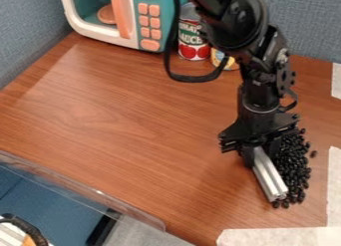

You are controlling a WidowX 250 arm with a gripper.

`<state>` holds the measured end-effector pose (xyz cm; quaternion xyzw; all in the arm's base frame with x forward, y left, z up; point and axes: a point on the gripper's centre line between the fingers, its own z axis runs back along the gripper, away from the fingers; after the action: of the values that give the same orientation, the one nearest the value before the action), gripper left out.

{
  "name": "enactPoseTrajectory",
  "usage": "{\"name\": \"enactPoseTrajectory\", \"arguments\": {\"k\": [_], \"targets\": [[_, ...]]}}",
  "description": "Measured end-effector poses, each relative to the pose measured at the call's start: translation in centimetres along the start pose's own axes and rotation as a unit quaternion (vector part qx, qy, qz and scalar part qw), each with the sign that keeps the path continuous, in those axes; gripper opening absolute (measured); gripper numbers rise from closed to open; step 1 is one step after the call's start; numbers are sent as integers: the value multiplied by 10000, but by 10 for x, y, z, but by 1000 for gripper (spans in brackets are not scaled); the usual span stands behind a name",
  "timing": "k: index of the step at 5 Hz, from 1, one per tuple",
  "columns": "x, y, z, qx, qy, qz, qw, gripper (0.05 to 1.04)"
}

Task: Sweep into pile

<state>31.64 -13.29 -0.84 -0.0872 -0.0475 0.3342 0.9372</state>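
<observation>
Jaws downward around a metal bar (269, 175)

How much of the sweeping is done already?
Quite a lot, it seems! Most of the black beans are bunched together beside the silver bar. The claw is holding that bar, like a broom. What's left is probably tidying: the bunch is long instead of round, and one bean lies a little apart, near its edge.
</observation>
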Motion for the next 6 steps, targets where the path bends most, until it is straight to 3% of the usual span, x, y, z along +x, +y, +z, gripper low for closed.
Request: {"name": "enactPoseTrajectory", "arguments": {"k": [2,4,5,6], "targets": [[-2,3,2,14,32,18,10000,369],[-10,32,19,443,376,-84,9983,369],[6,46,33,466,386,33,9982,369],[20,55,40,411,317,-239,9984,369]]}}
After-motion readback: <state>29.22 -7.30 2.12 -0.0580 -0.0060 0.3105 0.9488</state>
